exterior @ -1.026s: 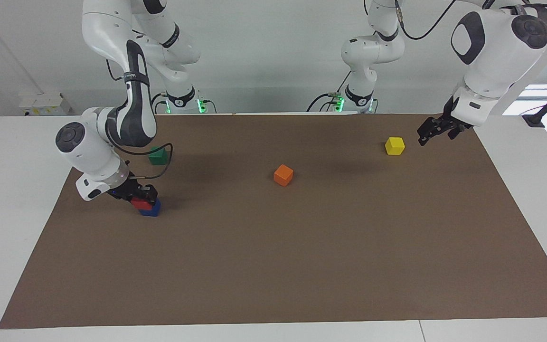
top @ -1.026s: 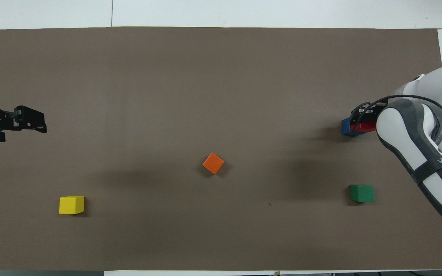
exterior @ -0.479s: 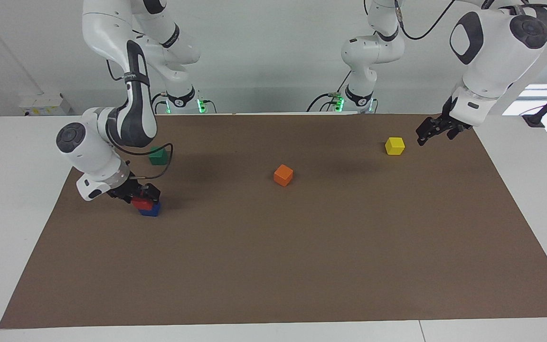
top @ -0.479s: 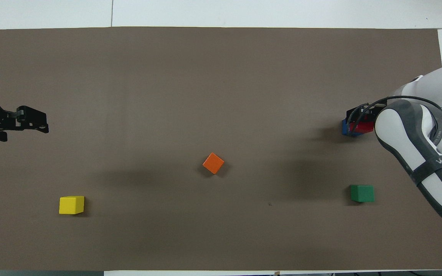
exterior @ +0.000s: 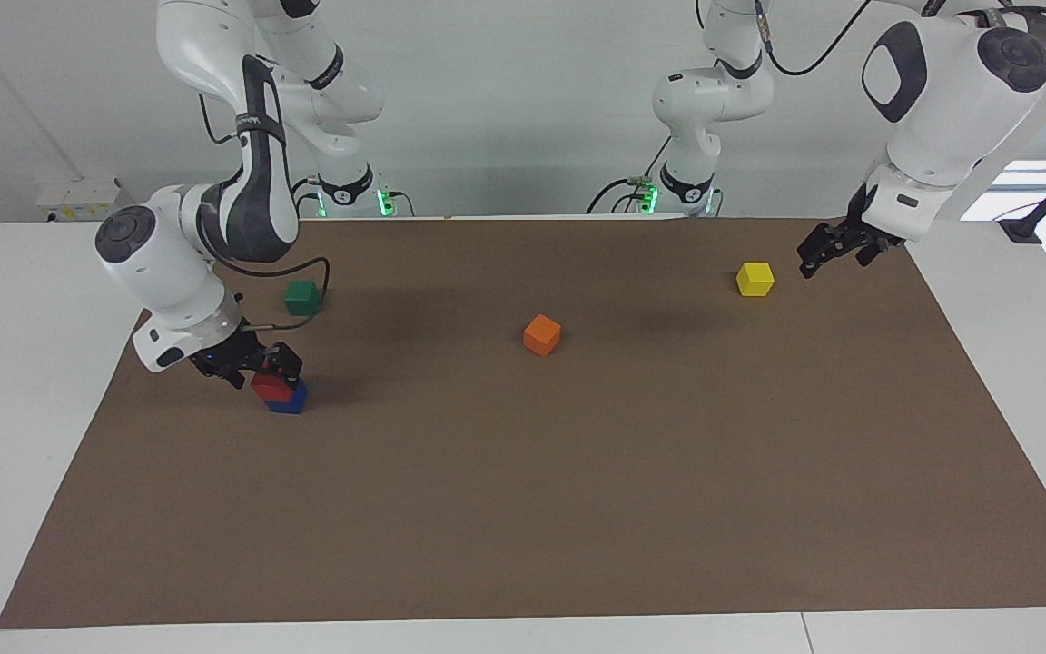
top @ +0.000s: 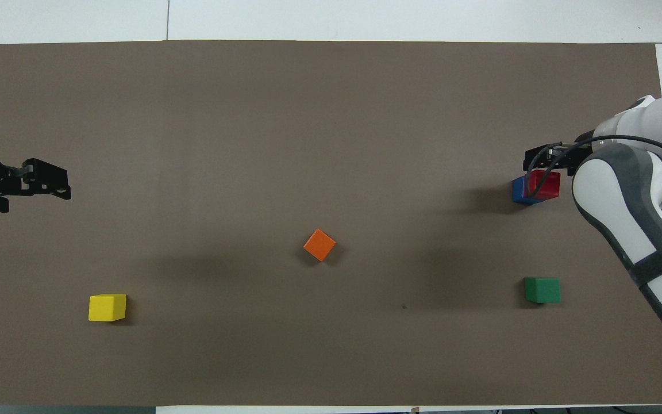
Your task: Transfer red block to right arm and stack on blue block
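The red block [exterior: 269, 386] sits on top of the blue block [exterior: 290, 402] near the right arm's end of the brown mat; the stack also shows in the overhead view, red [top: 545, 184] on blue [top: 518, 191]. My right gripper [exterior: 264, 366] hangs just above the red block, open and holding nothing; in the overhead view the right gripper [top: 549, 157] still partly covers the stack. My left gripper [exterior: 833, 262] is open and empty in the air over the mat's edge at the left arm's end, beside the yellow block; the left arm waits there [top: 20, 190].
A green block [exterior: 301, 296] lies nearer to the robots than the stack. An orange block [exterior: 542, 334] lies mid-mat. A yellow block [exterior: 754, 278] lies toward the left arm's end. The brown mat [exterior: 577, 509] covers the white table.
My right gripper has let go of the red block and risen off it, drawing back toward the table's end. The red block stays on the blue block. The left arm barely moved.
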